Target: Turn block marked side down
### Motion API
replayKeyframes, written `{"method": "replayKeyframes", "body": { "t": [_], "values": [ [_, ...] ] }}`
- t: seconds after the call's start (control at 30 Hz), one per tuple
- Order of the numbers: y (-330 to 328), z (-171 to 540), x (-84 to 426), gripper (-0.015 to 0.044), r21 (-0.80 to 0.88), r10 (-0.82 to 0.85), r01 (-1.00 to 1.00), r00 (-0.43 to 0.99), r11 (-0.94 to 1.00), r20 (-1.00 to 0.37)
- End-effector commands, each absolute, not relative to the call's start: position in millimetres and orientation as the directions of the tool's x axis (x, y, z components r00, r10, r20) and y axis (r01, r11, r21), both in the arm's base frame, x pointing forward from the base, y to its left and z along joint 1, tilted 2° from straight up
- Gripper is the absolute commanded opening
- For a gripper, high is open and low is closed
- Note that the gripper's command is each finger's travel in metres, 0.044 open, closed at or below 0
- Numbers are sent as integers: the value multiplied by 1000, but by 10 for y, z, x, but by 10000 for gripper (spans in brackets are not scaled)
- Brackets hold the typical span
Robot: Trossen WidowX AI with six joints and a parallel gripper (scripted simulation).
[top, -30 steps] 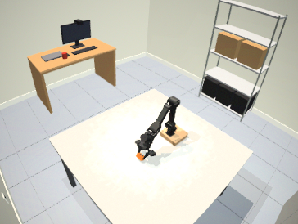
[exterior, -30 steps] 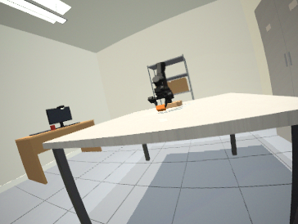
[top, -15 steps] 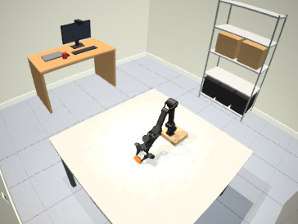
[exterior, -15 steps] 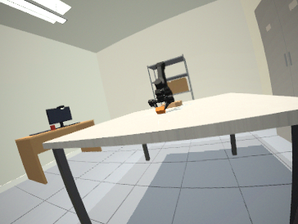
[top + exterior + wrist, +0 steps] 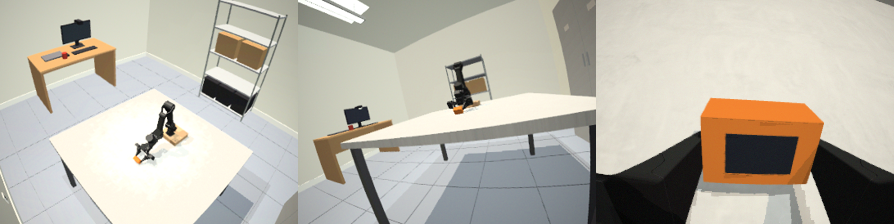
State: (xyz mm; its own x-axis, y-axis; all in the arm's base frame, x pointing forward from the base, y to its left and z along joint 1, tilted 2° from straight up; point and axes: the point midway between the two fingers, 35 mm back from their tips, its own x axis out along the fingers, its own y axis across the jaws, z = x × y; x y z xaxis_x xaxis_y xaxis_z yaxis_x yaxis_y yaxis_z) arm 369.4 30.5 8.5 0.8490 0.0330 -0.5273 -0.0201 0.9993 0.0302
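The orange block [image 5: 137, 159] [image 5: 458, 109] [image 5: 712, 155] is between the two black fingers of my gripper [image 5: 140, 158] [image 5: 757, 140], which is shut on its two ends. In the wrist view the block's marked side, with a dark rectangle [image 5: 761, 154], faces the camera, and a plain long side shows above it. The block is over the white table [image 5: 94, 131] [image 5: 544, 108] [image 5: 746, 50], out in front of the arm. Whether its lower edge touches the table top cannot be told. The face away from the wrist camera is hidden.
The arm's wooden base board [image 5: 177, 136] is on the table behind the gripper. A desk [image 5: 104, 48] [image 5: 328, 153] with a monitor [image 5: 76, 32] [image 5: 357, 115] and a shelf rack [image 5: 246, 40] stand away from the table.
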Motion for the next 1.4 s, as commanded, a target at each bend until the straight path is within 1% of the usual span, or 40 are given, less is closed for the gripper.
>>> {"method": "replayKeyframes", "body": {
  "t": [0.0,0.3,0.5,0.93,1.37],
  "values": [
    [297,-14,3594,0,25,29,-18,858,1000,-513],
    [286,51,3470,0,29,27,-16,914,999,-405],
    [284,84,3455,0,29,26,-16,928,999,-372],
    [284,86,3454,0,29,26,-16,929,999,-370],
    [284,86,3454,341,29,26,-16,929,999,-370]
  ]
}}
